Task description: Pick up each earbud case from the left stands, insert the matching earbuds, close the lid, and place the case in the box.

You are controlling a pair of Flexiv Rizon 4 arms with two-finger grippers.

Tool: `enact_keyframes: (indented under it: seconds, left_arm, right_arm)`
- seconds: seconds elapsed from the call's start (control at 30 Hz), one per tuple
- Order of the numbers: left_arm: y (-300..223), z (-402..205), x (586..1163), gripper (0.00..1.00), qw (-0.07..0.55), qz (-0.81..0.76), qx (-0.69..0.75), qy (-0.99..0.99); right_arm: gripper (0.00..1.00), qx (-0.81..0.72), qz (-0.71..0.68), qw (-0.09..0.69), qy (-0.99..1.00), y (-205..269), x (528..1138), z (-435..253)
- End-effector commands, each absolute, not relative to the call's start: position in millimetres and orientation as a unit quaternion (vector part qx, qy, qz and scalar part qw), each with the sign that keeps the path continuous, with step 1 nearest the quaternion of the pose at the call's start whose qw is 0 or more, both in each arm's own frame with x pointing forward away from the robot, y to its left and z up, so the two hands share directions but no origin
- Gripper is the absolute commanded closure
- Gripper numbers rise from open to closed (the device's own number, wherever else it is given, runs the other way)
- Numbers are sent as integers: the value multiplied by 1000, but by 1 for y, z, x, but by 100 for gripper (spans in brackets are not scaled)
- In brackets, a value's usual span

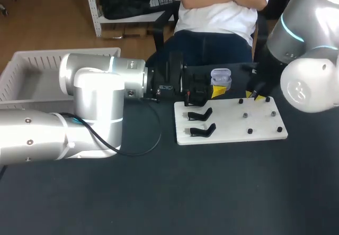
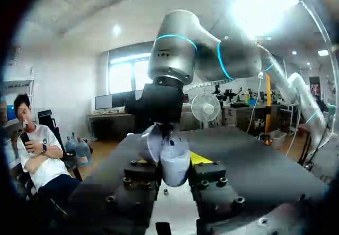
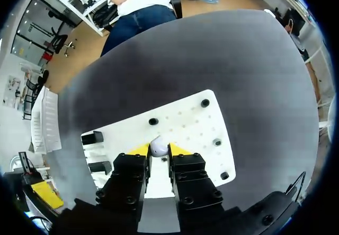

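**A:** Where are we holding the earbud case (image 1: 221, 77)?

**B:** We are clamping it in our left gripper (image 2: 176, 166), with the fingers pressing on it from two sides. It is hanging above the table (image 1: 212, 192), just beyond the middle of the far edge of the white board (image 1: 233, 134). Its lid is standing open.

**A:** And what are we doing with our right gripper (image 3: 159, 150)?

**B:** We are pinching a small white earbud (image 3: 158, 145) between its yellow tips, which are sitting close together, one on each side. The earbud is hovering over the far part of the board, near one of the small black pegs (image 1: 246, 115). We are not managing to tell whether it is touching the board.

**A:** Are our two grippers touching?

**B:** No, we are keeping them near each other but apart. From the left wrist, we are seeing the right arm (image 2: 175, 55) looming just ahead of the case.

**A:** What else are we seeing on the table?

**B:** Two black stands (image 1: 200, 114) are sitting on the left part of the board, one nearer to us than the other. The white box (image 1: 32, 68) is standing at the table's far left, well apart from the board.
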State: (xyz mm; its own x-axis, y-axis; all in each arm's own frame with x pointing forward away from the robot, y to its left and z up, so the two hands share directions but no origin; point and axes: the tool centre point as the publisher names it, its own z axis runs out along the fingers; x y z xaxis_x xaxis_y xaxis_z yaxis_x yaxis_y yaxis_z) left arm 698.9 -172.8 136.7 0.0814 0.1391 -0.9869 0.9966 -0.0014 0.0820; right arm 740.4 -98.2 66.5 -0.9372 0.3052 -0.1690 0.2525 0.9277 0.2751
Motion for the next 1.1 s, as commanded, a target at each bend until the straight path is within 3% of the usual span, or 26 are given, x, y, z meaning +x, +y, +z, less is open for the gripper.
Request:
enact_keyframes:
  seconds: [0.03,0.43,1.1]
  left_arm:
    - [-173,135,697,100,490,-440,550,513]
    - [-173,135,697,100,490,-440,550,513]
    - [-173,135,697,100,490,-440,550,513]
  right_arm:
    - [100,127,124,95,979,-114,720,98]
    - [100,48,77,68,993,-118,674,150]
    - [100,-108,36,56,992,-69,628,196]
